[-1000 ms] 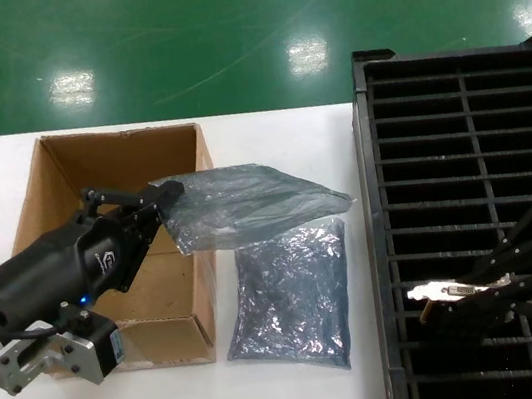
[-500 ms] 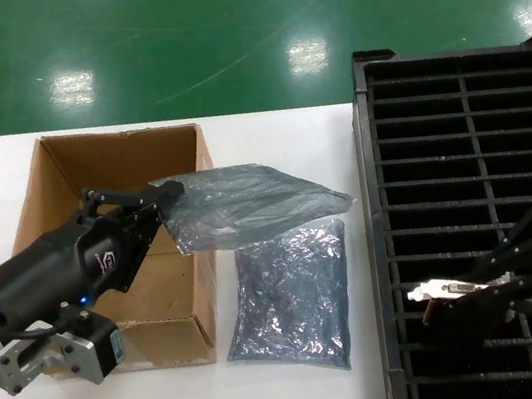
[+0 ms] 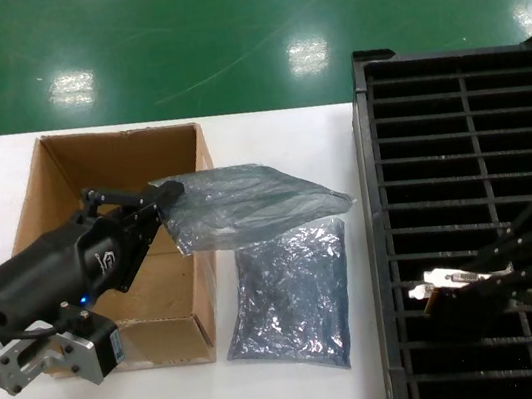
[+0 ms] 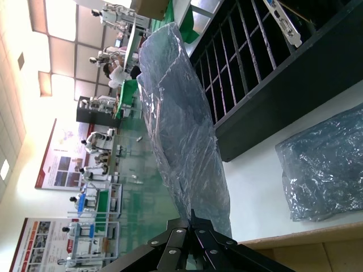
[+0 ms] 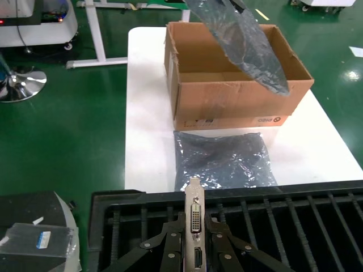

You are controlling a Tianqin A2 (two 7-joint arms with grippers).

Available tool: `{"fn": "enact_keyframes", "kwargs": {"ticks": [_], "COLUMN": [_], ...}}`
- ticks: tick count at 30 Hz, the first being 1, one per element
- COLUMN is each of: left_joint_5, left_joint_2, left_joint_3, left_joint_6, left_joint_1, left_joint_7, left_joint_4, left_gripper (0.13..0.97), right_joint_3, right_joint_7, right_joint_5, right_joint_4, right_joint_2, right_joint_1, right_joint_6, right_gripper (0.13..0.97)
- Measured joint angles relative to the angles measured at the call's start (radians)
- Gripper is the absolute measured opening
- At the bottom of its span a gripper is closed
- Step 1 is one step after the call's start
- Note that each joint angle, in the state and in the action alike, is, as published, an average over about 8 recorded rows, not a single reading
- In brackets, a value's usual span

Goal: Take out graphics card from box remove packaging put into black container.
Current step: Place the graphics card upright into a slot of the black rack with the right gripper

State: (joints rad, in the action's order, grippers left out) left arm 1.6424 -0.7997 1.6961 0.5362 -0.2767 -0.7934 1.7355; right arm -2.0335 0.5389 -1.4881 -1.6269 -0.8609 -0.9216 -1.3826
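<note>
Right wrist view showed the right gripper (image 5: 193,235) pinching the graphics card (image 5: 194,226) by its silver bracket, the card standing upright down among the ribs of the black container (image 3: 465,178), near that crate's side facing the table. Over the open cardboard box (image 3: 62,191), the left gripper (image 3: 166,191) was pressed together on an empty anti-static bag (image 3: 246,203), held aloft. Another bag (image 3: 292,297) lay flat on the white table (image 3: 307,395) between box and container.
</note>
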Motion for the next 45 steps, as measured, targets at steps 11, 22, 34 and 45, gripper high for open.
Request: {"fn": "enact_keyframes", "kwargs": {"ticks": [11,22,34,45], "left_joint_5": [0.0,0.0,0.0,0.0], "left_joint_2": [0.0,0.0,0.0,0.0], "left_joint_3": [0.0,0.0,0.0,0.0], "left_joint_6": [0.0,0.0,0.0,0.0], "left_joint_1": [0.0,0.0,0.0,0.0], "left_joint_7": [0.0,0.0,0.0,0.0], "left_joint_4": [0.0,0.0,0.0,0.0], "left_gripper": [0.139,0.139,0.139,0.139], "right_joint_3": [0.004,-0.002,0.002,0.037], "right_joint_7": [-0.005,-0.015,-0.015,-0.011], "right_joint_5": [0.005,0.014,0.025,0.08], "right_joint_4": [0.005,0.004,0.004,0.002], "right_joint_2": [-0.001,-0.004,0.002,0.028], "right_joint_1": [0.008,0.018,0.018,0.054], "right_joint_6": [0.007,0.0,0.011,0.137], "right_gripper": [0.187,0.192,0.262,0.427]}}
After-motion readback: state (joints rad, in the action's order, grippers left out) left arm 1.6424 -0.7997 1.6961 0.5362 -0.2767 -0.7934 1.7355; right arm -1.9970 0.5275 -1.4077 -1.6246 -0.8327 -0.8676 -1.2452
